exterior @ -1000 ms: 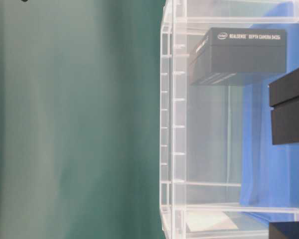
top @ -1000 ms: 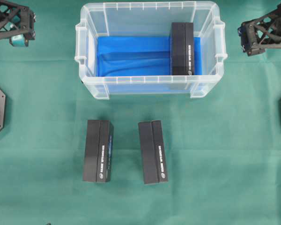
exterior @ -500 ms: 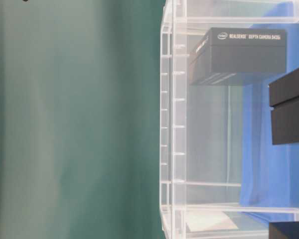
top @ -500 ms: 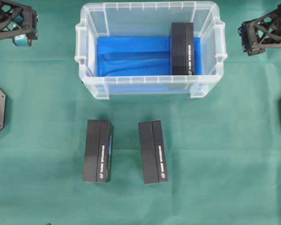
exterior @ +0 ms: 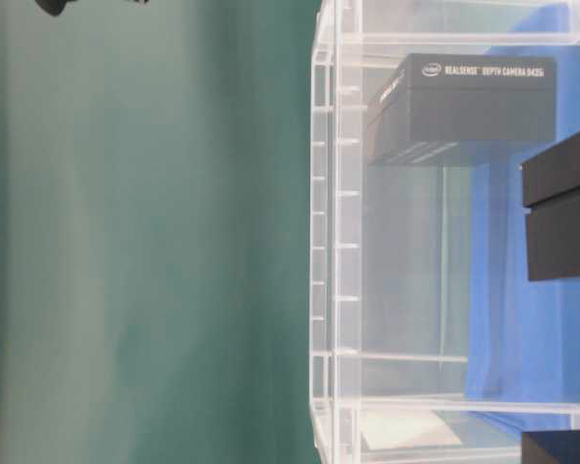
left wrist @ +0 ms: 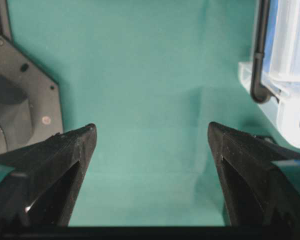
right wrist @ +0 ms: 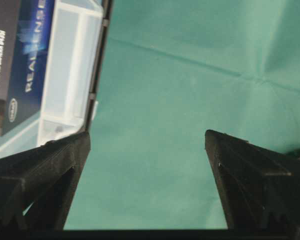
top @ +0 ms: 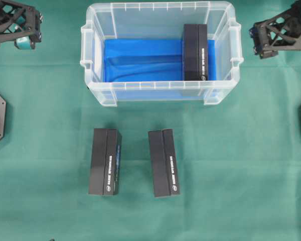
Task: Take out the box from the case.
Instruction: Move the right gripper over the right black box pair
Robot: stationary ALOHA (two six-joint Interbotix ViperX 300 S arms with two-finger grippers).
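Still: box [top: 195,52] unmoved in case [top: 160,93].

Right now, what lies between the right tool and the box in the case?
In the overhead view, only the case wall and handle separate the right tool from the box.

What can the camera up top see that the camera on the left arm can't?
Only the overhead view shows the black box lying at the right end inside the case, two more black boxes on the green cloth in front of it, and the right gripper beside the case. Only the left wrist view shows the left gripper up close, jaws wide apart with nothing between them. Both show the green cloth and part of the case.
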